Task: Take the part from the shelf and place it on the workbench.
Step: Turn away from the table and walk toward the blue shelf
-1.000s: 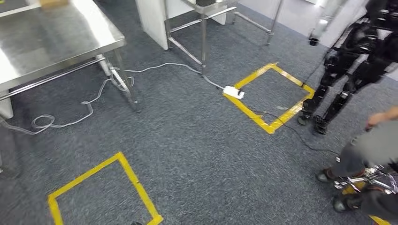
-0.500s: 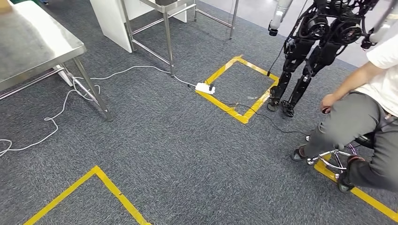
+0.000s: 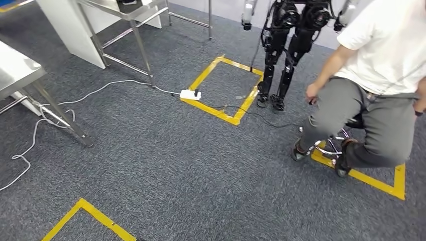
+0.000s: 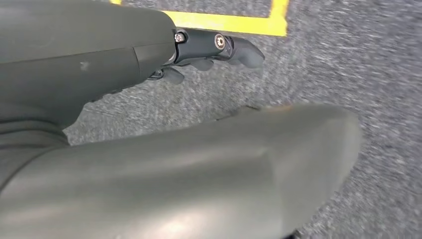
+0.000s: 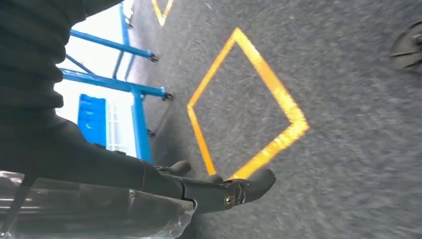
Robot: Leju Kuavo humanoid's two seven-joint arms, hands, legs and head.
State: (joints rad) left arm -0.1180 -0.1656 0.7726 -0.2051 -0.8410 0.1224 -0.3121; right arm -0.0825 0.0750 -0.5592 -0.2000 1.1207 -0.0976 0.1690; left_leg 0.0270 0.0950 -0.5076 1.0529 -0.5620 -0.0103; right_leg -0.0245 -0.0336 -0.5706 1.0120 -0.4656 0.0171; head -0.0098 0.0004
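Grey carpet lies open mid-frame, edged by a steel table at left and a seated person at right. My left hand hangs over the floor, fingers straight, holding nothing. My right hand holds the plastic-wrapped part, whose long axis runs along my fingers.

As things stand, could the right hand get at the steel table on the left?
Probably not. The right hand hangs low over the carpet beside a yellow floor square, and it seems to hold a clear-wrapped item. The steel table stands off across open carpet.
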